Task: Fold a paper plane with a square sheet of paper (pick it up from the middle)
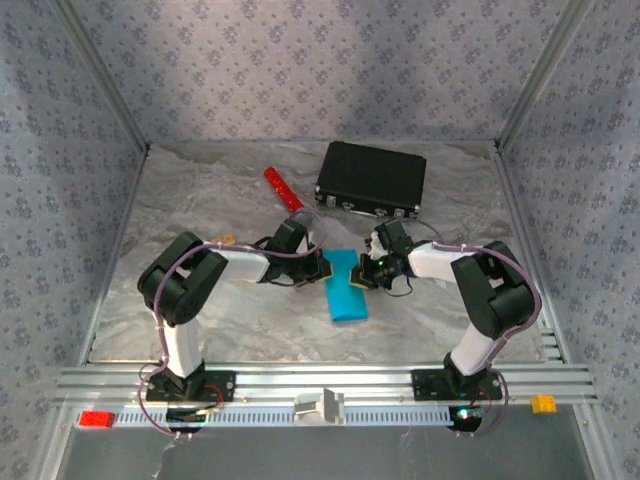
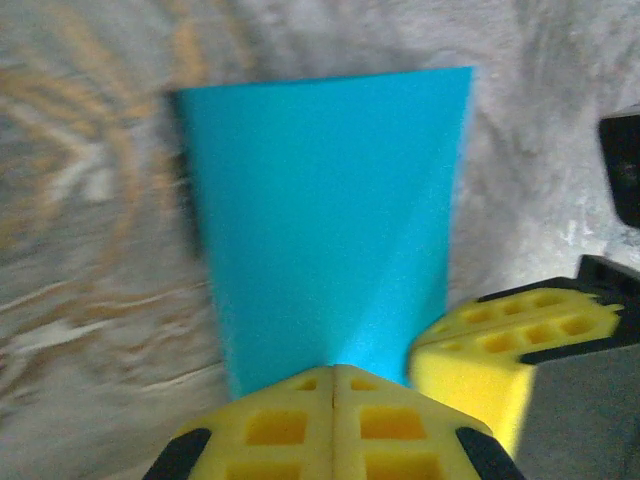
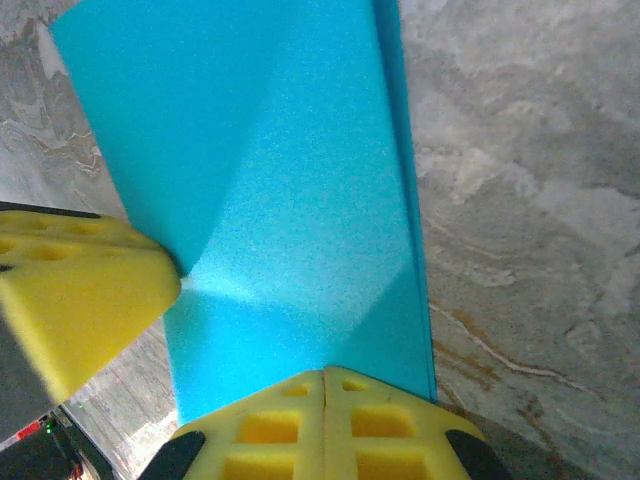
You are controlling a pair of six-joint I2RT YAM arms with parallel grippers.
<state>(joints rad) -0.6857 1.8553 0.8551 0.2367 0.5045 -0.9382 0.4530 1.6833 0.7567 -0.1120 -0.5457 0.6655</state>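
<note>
The square sheet of paper (image 1: 346, 290) is bright cyan and lies folded into a narrow rectangle on the marbled table between both arms. My left gripper (image 1: 325, 267) is at its far left corner, my right gripper (image 1: 367, 275) at its far right edge. In the left wrist view my left gripper (image 2: 335, 368) is shut on the paper's (image 2: 320, 210) near edge, with a crease fanning out from the tips. In the right wrist view my right gripper (image 3: 326, 372) is shut on the opposite edge of the paper (image 3: 280, 170). The paper plane is still being folded.
A black case (image 1: 372, 178) lies at the back of the table, with a red cylinder (image 1: 283, 188) to its left. Patterned walls close in the sides. An aluminium rail (image 1: 320, 380) runs along the near edge.
</note>
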